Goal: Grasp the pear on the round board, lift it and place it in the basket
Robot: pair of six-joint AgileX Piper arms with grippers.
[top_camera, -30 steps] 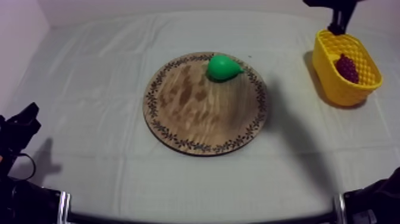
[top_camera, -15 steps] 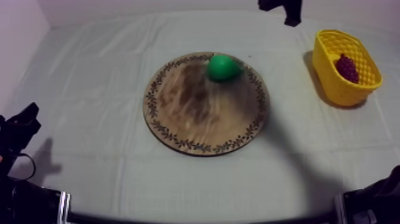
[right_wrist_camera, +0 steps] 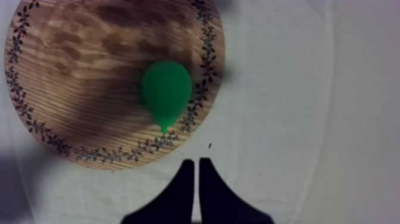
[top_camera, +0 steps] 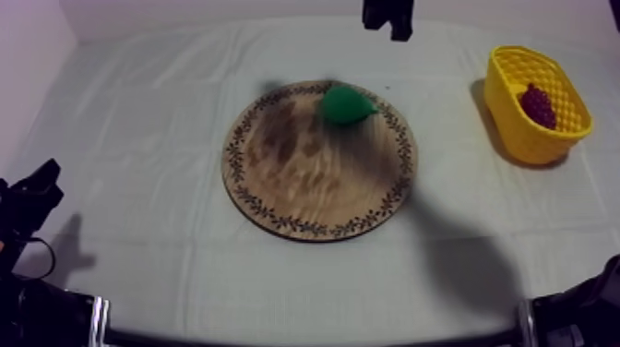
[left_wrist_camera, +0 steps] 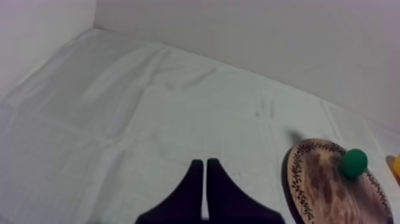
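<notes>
left gripper [left_wrist_camera: 205,162] sits low at the near left edge, fingers pressed together on nothing. the pear [top_camera: 346,103] lies on the wooden board [top_camera: 304,185], near its far rim. right gripper [right_wrist_camera: 196,161], fingers together and empty, hangs over the cloth just past that rim. grapes [top_camera: 538,104] lie in the yellow basket [top_camera: 526,143].

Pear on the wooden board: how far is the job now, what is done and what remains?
Nothing is done yet: the pear lies untouched on the wooden board, near its rim. In hand: the right gripper hangs shut over the cloth beside the board, pointing at the pear. The left gripper is shut and idle. Left to do: open, grasp, lift, and carry to the yellow basket, which holds grapes.
</notes>
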